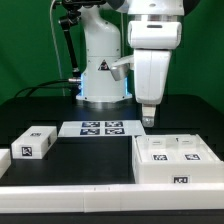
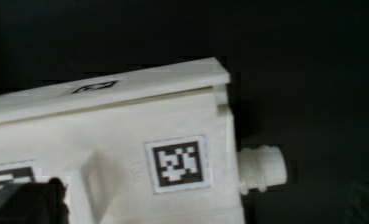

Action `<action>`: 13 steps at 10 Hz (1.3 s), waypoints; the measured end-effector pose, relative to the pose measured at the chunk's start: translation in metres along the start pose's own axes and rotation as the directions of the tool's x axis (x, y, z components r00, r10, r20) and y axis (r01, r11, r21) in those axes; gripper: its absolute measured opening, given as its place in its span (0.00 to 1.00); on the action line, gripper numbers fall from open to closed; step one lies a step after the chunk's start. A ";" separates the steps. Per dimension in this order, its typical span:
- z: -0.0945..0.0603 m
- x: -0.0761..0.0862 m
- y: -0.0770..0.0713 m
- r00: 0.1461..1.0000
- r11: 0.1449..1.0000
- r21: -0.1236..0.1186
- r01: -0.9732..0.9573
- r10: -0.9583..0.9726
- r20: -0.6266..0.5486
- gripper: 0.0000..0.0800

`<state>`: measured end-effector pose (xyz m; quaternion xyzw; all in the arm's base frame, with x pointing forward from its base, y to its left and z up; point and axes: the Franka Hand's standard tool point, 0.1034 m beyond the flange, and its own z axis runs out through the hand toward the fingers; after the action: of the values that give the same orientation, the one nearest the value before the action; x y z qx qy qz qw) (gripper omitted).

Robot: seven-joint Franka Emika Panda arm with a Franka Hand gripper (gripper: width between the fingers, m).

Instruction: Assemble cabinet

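**Gripper poised over the cabinet body, approach step, no grasp yet**

The gripper (image 1: 148, 120) is hanging just above the far corner of the cabinet body (image 1: 172, 160), on that corner's side toward the exterior view's left. It is carrying nothing. Its jaws are wide open, though the exterior view is showing the tips as one narrow stub; the wrist view is catching one dark finger (image 2: 28, 202) at the frame's edge.

The cabinet body is sitting on the black desk (image 1: 85, 165) at the exterior view's right, low and box-shaped, with tags facing up and one on its near face. In the wrist view its white wall is filling the lower left of the frame, tilted across it, with a square tag (image 2: 177, 163) and a short round peg (image 2: 261, 172) sticking out from the side.

A loose white block (image 1: 35, 143) is lying well apart at the exterior view's left. The marker board (image 1: 100, 128) is lying between the two, nearer the robot base (image 1: 100, 75).

My reading: this is looking like an early reach for the body, either to grasp or to nudge it. The next move is calling for a short descent, with the jaws lined up across one wall and clear of the peg.
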<state>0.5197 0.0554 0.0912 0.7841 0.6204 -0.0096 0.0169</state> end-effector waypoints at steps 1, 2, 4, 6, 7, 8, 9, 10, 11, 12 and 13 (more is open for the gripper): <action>0.001 0.000 0.001 1.000 1.000 0.001 0.004 -0.004 0.000 1.00; 0.001 0.000 0.001 1.000 1.000 0.002 0.003 -0.003 0.000 1.00; 0.002 0.000 0.000 1.000 1.000 0.003 0.004 -0.004 0.000 1.00; 0.000 0.000 -0.013 0.992 0.991 -0.045 -0.126 0.124 -0.036 1.00; 0.001 0.000 -0.026 0.981 0.981 -0.051 -0.189 0.187 -0.050 1.00; 0.005 -0.002 -0.032 0.975 0.975 -0.040 -0.221 0.219 -0.047 1.00; 0.008 -0.004 -0.033 0.971 0.971 -0.029 -0.237 0.235 -0.048 1.00; 0.008 -0.003 -0.033 0.971 0.971 -0.030 -0.236 0.234 -0.048 1.00; 0.008 -0.003 -0.033 0.971 0.971 -0.029 -0.236 0.234 -0.048 1.00; 0.008 -0.003 -0.033 0.971 0.971 -0.029 -0.236 0.234 -0.048 1.00; 0.008 -0.003 -0.033 0.970 0.970 -0.028 -0.240 0.239 -0.048 1.00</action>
<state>0.4864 0.0597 0.0824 0.8528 0.5215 0.0205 0.0175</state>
